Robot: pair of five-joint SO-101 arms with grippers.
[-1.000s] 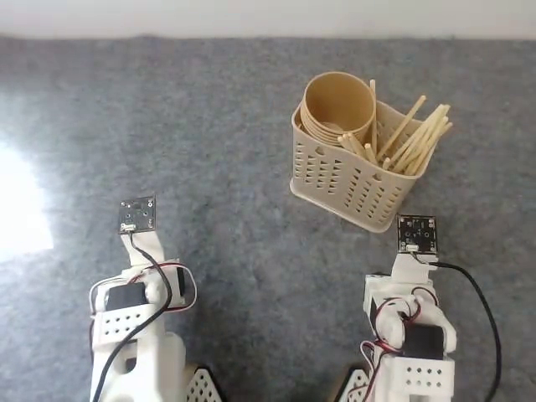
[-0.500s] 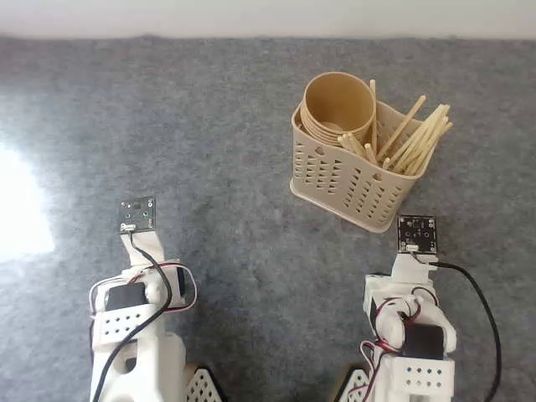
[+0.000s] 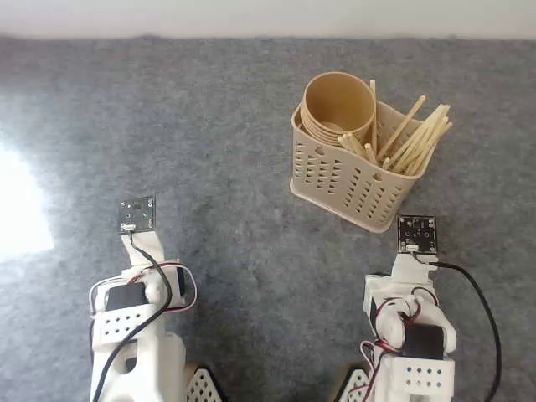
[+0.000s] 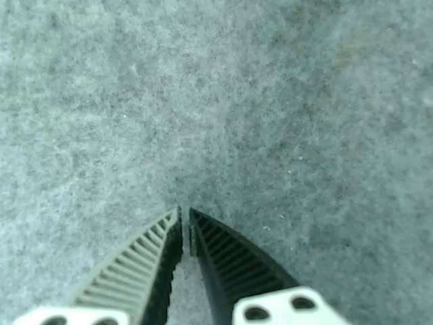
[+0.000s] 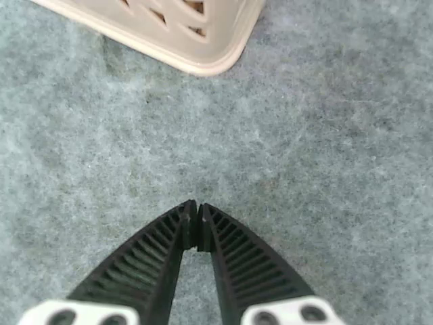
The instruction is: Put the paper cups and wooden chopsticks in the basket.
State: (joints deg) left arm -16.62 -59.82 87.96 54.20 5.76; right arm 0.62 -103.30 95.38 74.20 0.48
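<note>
Left gripper (image 4: 184, 215): jaws pressed together on nothing, low over the grey tabletop (image 3: 209, 126), well apart from the basket and to its left.
Paper cups (image 3: 339, 105): one nested stack standing upright in the left part of the basket. Several rims showed, perhaps four or five, but the exact count could not be told.
Basket (image 3: 352, 180): one, beige and slotted, upright on the tabletop.
Chopsticks (image 3: 414, 134): a loose bundle leaning in the right part of the basket, tips poking above its rim. Roughly a dozen, too crowded to count surely.
Right gripper (image 5: 196, 220): jaws closed and holding nothing, just beside the basket's near corner.
Progress: every cup and chopstick in sight sat inside the basket, so the task looked finished.
Left to do: apparently nothing.
</note>
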